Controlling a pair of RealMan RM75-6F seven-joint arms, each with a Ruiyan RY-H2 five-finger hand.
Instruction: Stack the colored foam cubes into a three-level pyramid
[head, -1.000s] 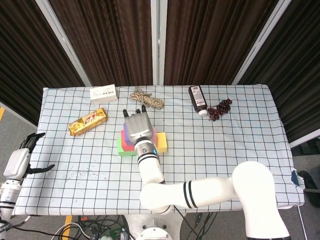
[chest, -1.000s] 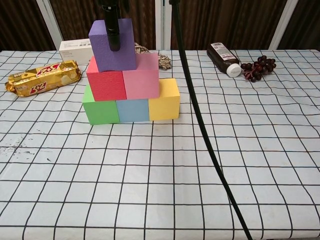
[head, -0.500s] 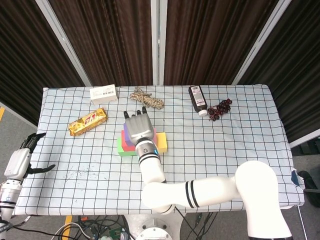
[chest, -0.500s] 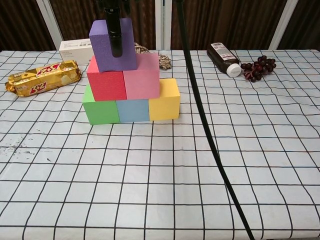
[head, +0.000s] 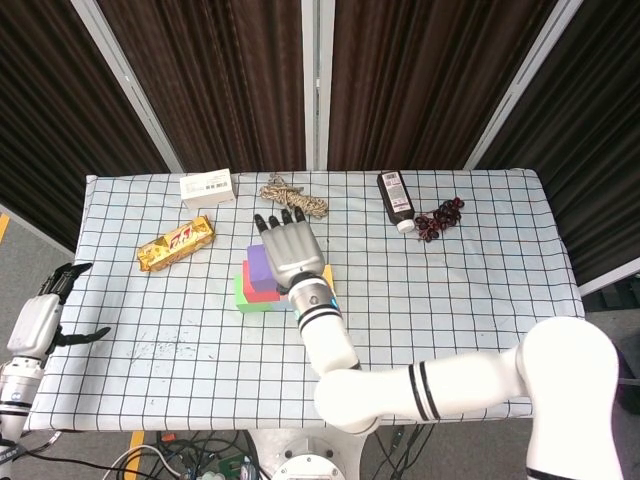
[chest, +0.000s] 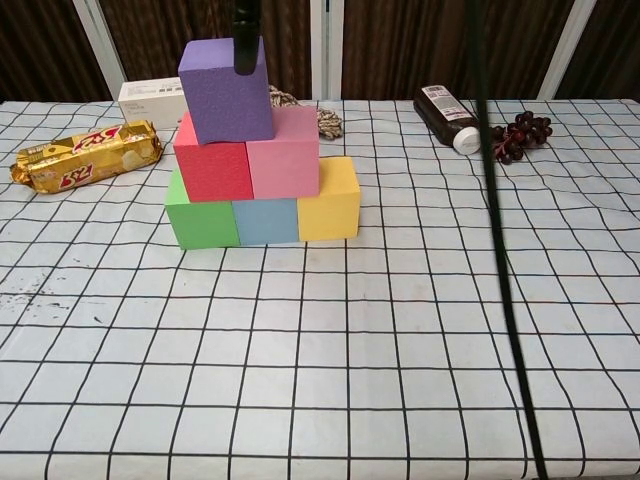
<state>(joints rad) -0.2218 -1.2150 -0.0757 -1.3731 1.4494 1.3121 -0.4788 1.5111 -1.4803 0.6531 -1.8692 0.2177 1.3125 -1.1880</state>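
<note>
Right hand shifted right off purple cube, fingers spread, holding nothing. Purple cube left atop red cube and pink cube. Left hand unmoved, fingers apart.

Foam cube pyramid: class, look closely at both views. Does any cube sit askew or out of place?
Yes. The purple cube on top sits off-centre: it rests mostly over the red cube, barely reaching the pink cube, and looks slightly turned. The bottom row of green, blue and yellow cubes looks tidy.
</note>
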